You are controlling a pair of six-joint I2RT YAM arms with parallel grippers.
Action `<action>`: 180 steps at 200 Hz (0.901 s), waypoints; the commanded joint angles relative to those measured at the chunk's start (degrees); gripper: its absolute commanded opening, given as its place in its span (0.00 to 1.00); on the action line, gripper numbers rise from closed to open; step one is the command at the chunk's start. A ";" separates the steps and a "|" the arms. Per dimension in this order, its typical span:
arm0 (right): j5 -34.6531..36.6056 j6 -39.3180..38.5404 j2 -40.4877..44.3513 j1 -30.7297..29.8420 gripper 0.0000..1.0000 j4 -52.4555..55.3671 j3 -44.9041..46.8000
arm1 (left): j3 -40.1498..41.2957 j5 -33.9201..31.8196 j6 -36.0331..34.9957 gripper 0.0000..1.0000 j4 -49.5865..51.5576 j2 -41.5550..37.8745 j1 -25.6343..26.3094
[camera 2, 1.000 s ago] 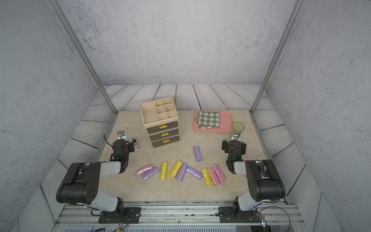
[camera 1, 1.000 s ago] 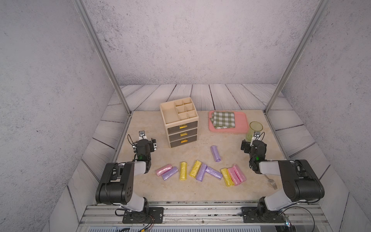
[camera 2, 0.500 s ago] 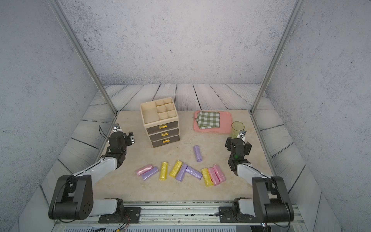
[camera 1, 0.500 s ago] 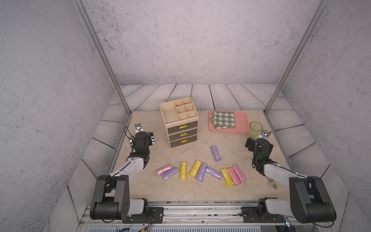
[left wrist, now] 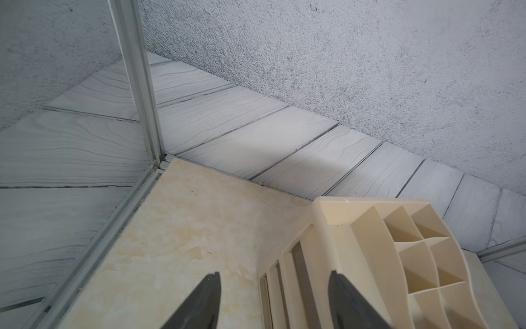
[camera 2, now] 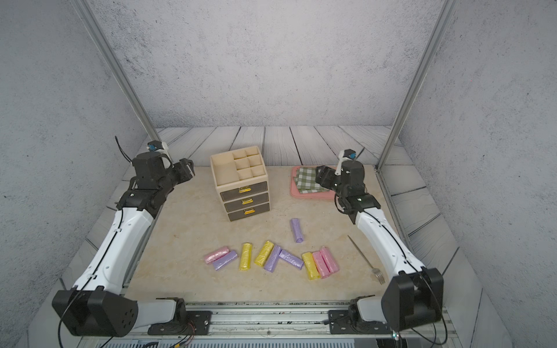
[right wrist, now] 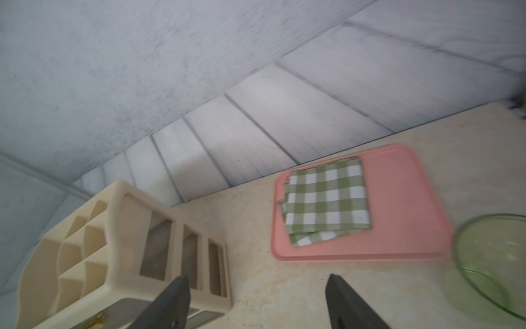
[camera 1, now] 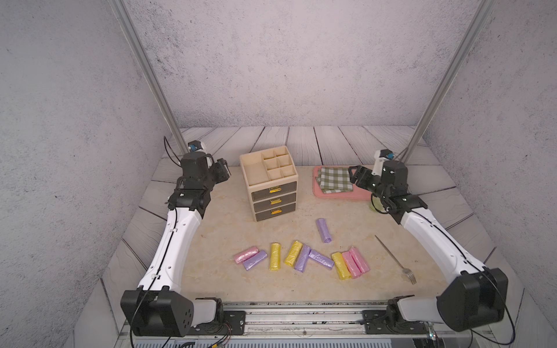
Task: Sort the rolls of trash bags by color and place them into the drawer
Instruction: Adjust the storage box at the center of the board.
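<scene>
Rolls were strewn near the tabletop's front edge, far from left gripper and right gripper, both parted, empty.

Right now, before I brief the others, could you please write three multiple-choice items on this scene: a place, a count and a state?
1. Where does the thin metal fork lie? A on the pink tray; B on the bare tabletop; C in the green glass.
2. How many lilac crinkly plastic rolls are there? A two; B four; C six.
3. How do the three drawers of the beige plastic organiser stand? A all shut; B top one open; C all open.
Answers: 1 B, it lies on the tabletop right of the rolls; 2 B, one lies apart, three in the row; 3 A, every front sits flush.
</scene>
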State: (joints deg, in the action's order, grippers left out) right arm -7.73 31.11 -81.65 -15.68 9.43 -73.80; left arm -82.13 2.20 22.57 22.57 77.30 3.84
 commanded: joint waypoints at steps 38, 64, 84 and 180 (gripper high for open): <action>-2.85 -3.56 -18.94 -9.31 0.79 16.07 -24.65 | -18.07 2.86 0.20 0.43 21.53 14.95 3.47; -2.19 -3.64 -24.03 -10.60 0.79 18.26 -31.10 | -19.96 0.95 0.94 0.44 20.85 17.98 6.47; -2.29 -3.45 -26.24 -10.70 0.79 19.37 -33.33 | -22.39 -1.68 0.02 0.44 21.43 20.45 8.96; -1.24 -5.56 -23.74 -10.67 0.77 19.23 -30.09 | -22.13 -7.16 -2.01 0.40 20.70 20.99 11.56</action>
State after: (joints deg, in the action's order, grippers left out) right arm -9.93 26.39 -106.80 -26.20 27.94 -103.55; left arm -102.76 -3.33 21.85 43.48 99.35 15.22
